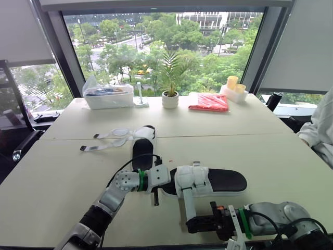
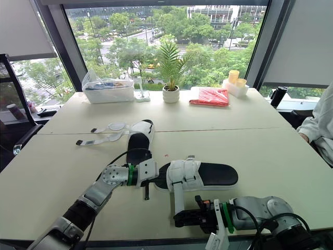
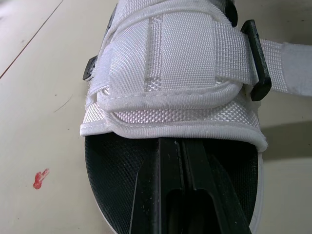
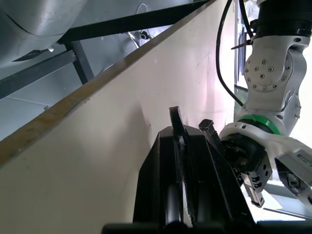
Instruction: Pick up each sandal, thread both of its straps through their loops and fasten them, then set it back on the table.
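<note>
Near sandal (image 1: pixel 221 179) lies flat on the table (image 1: pixel 57 177), front centre, with its wide upper flap fastened. One loose strap (image 1: pixel 188 204) trails toward us. Right gripper (image 1: pixel 193 225) pinches that strap's tip. Left gripper (image 3: pixel 175 146) has its fingers pressed together, tips resting on the black footbed. We judge the sandal light, with a fairly stiff sole and floppy webbing. It is best held by the sole's rim, and the strap taken close to its end to feed the black loop (image 3: pixel 256 58). Second sandal (image 1: pixel 141 143) sits further back, its straps splayed.
</note>
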You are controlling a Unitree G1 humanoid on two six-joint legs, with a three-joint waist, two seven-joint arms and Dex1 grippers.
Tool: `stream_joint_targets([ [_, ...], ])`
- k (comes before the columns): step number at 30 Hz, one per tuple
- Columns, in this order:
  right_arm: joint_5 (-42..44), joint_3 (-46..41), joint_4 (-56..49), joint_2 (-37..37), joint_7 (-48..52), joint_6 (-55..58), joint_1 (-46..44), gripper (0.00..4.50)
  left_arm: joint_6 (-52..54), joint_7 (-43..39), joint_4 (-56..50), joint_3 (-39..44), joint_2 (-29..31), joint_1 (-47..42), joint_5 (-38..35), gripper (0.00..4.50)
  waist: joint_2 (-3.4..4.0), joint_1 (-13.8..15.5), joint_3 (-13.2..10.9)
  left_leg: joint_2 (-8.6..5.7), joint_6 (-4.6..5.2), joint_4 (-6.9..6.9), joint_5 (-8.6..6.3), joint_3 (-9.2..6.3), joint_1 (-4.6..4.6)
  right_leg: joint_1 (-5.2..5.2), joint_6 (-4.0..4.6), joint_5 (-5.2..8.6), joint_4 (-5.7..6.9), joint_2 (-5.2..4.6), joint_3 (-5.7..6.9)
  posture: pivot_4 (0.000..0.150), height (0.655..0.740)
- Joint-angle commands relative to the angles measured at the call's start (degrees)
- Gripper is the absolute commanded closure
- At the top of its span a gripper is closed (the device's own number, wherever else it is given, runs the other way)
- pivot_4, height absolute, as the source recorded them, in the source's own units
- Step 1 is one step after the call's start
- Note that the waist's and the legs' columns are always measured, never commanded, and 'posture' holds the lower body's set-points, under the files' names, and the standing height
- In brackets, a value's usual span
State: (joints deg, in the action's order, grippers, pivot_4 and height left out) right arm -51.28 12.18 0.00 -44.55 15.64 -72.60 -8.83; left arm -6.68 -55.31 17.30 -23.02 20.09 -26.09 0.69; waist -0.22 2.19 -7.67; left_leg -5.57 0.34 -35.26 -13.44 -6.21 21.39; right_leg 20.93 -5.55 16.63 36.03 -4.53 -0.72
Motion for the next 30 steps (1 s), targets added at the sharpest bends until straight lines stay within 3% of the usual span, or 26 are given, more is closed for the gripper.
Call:
stream_joint_targets([
  [1,10.5,0.2,-4.2,-2.8,1.5,2.9,-1.7,4.46,3.8,-2.0,6.7,-4.8,1.2,3.7,4.7,4.5,0.0,0.0,0.0,0.0,0.0,0.0,0.0,0.0,0.0,0.0,0.0,0.0,0.0,-0.01,0.0,0.15,0.74],
  [9,43.2,9.1,-13.6,-13.7,15.9,16.6,-9.1,4.46,1.6,-3.3,7.9,-7.1,1.3,4.1,6.3,4.5,-0.04,0.0,-0.1,0.01,0.0,0.03,-0.01,-0.02,0.07,-0.23,0.02,0.07,-0.04,-0.08,-0.01,0.15,0.74],
  [15,56.4,10.8,-6.3,-7.3,27.7,31.1,-23.7,4.46,0.6,-3.7,9.5,-7.6,0.8,3.4,6.8,4.5,0.02,0.1,-0.1,0.01,0.07,0.18,-0.05,-0.02,0.27,0.05,0.0,0.14,-0.38,-0.13,0.03,0.15,0.74],
  [21,62.1,10.6,11.2,2.5,42.2,47.3,-35.2,4.46,0.4,-4.8,10.0,-8.1,0.5,2.9,6.9,4.5,-0.01,0.2,-0.1,0.0,0.1,0.09,-0.05,-0.04,0.69,0.37,0.14,-0.01,-0.61,-0.14,0.1,0.15,0.74],
  [30,56.5,8.6,31.6,10.3,43.9,50.8,-42.7,4.46,0.9,-5.8,7.9,-8.8,1.2,3.9,7.0,4.5,0.04,0.1,-0.1,0.0,0.05,0.1,-0.07,-0.04,0.7,0.42,0.17,-0.07,-0.59,-0.13,0.11,0.15,0.74],
])
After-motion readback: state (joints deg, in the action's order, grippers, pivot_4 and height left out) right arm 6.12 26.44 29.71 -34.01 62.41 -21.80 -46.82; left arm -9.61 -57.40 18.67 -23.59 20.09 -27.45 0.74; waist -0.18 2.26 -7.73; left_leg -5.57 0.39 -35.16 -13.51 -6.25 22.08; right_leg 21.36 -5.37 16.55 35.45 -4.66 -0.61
